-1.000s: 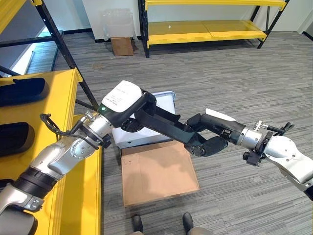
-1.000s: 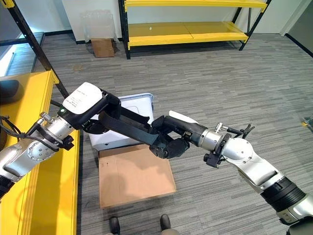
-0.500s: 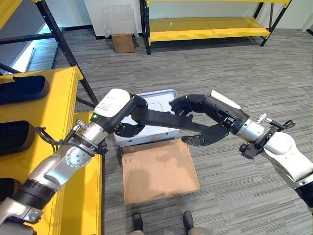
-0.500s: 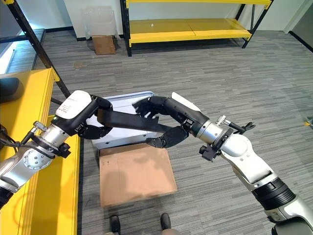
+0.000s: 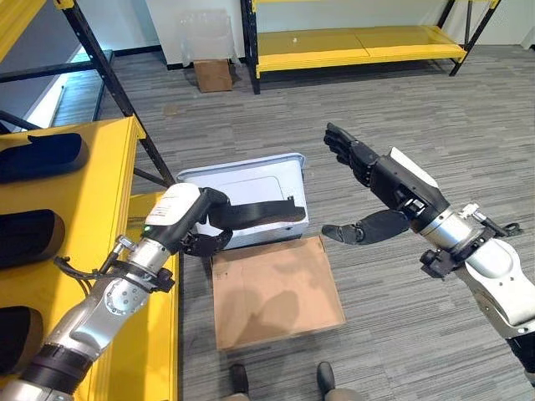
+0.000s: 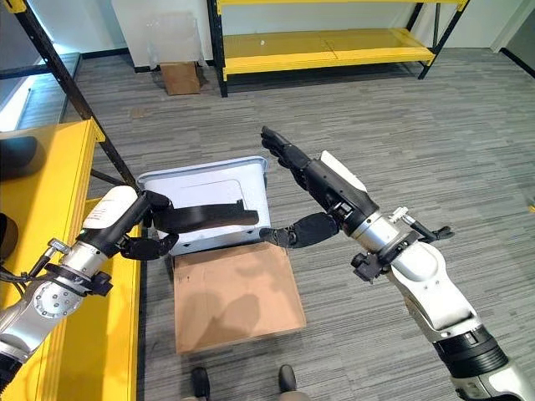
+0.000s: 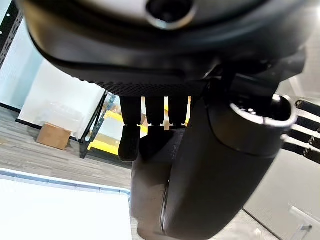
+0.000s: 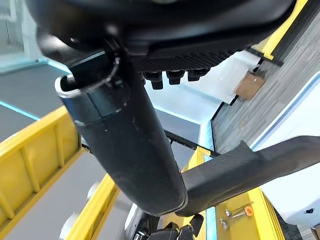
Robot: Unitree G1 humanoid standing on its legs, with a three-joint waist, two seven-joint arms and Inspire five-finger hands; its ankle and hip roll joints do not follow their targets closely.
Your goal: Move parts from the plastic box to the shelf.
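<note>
The left hand (image 5: 196, 224) is curled round one end of a long black part (image 5: 259, 212) held level over the white plastic box (image 5: 251, 180) on the floor — beside the yellow shelf (image 5: 92, 192) (flat cardboard (image 5: 276, 288) lies nearby) — while the right hand (image 5: 368, 171) hangs spread open, empty.

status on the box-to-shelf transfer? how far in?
Done: dark parts already lie on the yellow shelf. In hand: left hand grips a long black part above the plastic box; right hand is open, off the part. Left: setting this part on the shelf. Box contents aren't visible.
</note>
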